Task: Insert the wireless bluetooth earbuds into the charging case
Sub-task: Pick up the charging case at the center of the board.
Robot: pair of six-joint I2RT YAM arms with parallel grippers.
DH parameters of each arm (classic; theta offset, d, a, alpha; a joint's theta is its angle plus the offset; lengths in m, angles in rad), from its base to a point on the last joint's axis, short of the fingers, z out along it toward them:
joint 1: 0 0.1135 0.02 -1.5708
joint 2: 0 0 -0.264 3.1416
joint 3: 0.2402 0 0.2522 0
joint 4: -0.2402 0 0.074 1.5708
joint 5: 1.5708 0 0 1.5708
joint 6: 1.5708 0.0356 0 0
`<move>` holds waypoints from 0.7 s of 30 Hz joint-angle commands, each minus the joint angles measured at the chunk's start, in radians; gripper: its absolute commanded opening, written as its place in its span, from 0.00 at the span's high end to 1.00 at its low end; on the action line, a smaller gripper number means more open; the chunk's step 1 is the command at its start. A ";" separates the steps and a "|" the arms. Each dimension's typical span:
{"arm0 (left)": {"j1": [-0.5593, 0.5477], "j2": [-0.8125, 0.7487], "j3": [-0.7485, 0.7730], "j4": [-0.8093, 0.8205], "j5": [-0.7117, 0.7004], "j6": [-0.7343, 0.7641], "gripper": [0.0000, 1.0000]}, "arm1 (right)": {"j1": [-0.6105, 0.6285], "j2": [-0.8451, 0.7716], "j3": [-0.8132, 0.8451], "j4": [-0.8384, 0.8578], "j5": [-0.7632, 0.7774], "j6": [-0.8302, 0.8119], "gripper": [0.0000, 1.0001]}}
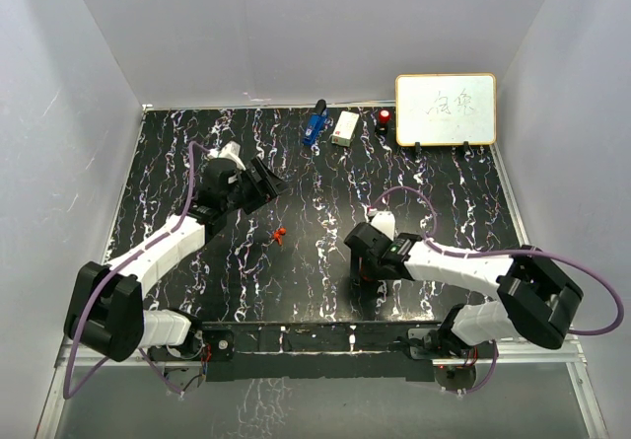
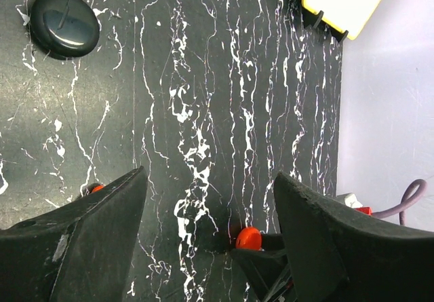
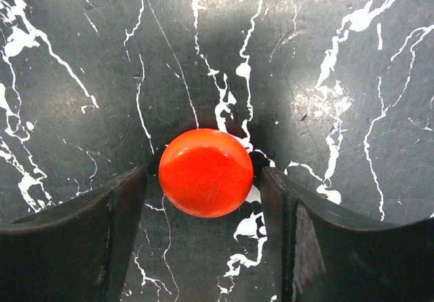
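The black, white-veined desk carried a whiteboard at its far right corner, a blue item and white box along the far edge, a small red earbud mid-desk, and a red puck (closer to the near edge).

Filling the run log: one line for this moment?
left tool: open, empty | right tool: open, straddling red puck | red earbud: on table

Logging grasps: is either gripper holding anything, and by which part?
Nothing is held. The right gripper brackets the red round puck at its sides, with a gap at one finger. The left gripper is open and empty.
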 commanded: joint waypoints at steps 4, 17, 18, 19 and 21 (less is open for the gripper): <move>-0.007 -0.069 -0.013 -0.003 0.003 0.003 0.26 | 0.025 0.056 0.042 0.054 0.019 0.014 0.45; -0.007 -0.114 -0.062 -0.004 0.030 -0.002 0.26 | 0.036 0.246 0.206 0.157 0.057 -0.089 0.63; -0.007 -0.118 -0.064 -0.009 0.031 0.000 0.26 | 0.036 0.274 0.232 0.172 0.056 -0.106 0.63; -0.007 -0.126 -0.063 -0.016 0.031 0.005 0.26 | 0.036 0.303 0.256 0.188 0.054 -0.121 0.63; -0.007 -0.138 -0.070 -0.033 0.031 0.011 0.26 | 0.036 0.360 0.310 0.221 0.050 -0.150 0.63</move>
